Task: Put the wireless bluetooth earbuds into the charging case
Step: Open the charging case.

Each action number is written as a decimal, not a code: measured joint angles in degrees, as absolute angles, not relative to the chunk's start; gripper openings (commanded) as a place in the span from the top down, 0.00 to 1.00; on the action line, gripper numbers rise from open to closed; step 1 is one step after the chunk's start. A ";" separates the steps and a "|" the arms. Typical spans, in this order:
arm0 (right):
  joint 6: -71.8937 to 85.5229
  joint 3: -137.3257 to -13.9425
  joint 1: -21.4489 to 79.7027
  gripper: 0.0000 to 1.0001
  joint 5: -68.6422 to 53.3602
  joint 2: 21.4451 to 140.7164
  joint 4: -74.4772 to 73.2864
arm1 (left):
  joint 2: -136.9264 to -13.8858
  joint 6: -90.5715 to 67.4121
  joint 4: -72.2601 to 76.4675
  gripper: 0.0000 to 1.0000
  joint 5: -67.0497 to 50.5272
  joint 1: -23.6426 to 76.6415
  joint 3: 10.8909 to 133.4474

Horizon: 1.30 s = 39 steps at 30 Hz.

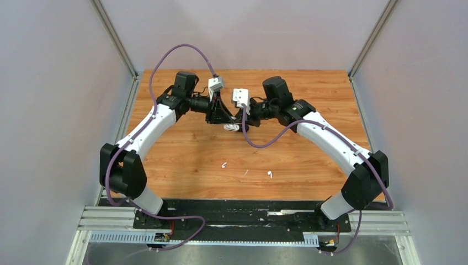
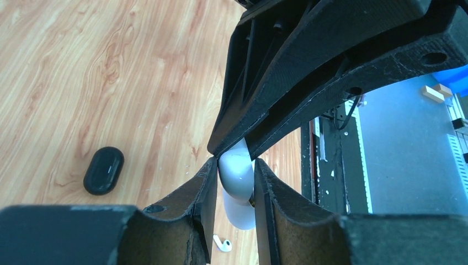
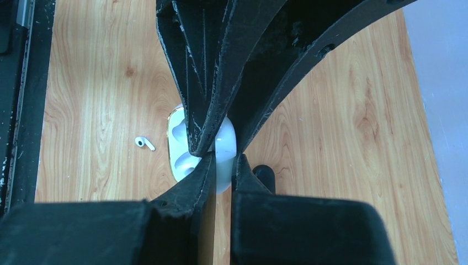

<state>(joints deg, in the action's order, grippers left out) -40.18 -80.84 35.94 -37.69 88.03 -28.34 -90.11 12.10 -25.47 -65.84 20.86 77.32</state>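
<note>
From above, the left gripper (image 1: 223, 117) and right gripper (image 1: 243, 113) meet tip to tip just toward 12 o'clock of the middle of the wooden table (image 1: 182, 138), with the white charging case (image 1: 232, 127) between them. One earbud (image 1: 224, 164) lies on the wood at the case's 7 o'clock and the other earbud (image 1: 270, 174) at its 5 o'clock, both well apart from it, with a thin white fleck (image 1: 246, 173) between them. In the left wrist view, the left gripper (image 2: 234, 161), still partly open, has the case's rounded white shell between its fingers. The right gripper's tips press on it from 12 o'clock, and a black oval object (image 2: 103, 170) lies at 9 o'clock. In the right wrist view, the right gripper (image 3: 225, 158) is pinched tight on an upright white part of the case. The open, hollowed half faces 9 o'clock, and an earbud lies farther out that way.
</note>
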 measured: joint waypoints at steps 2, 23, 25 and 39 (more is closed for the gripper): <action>-40.18 -80.84 35.94 1.00 -37.82 88.03 -28.42 | -90.11 11.97 -25.45 0.65 -65.87 20.88 77.32; -40.45 -80.95 35.94 1.00 -38.04 88.31 -28.51 | -89.38 12.25 -25.63 0.58 -65.41 21.04 77.45; -40.45 -81.08 35.94 1.00 -38.15 88.55 -28.49 | -89.38 13.19 -26.48 0.63 -64.71 21.02 77.87; -40.42 -81.97 35.99 1.00 -39.13 89.08 -28.93 | -89.38 21.47 -34.87 0.68 -63.09 21.04 82.24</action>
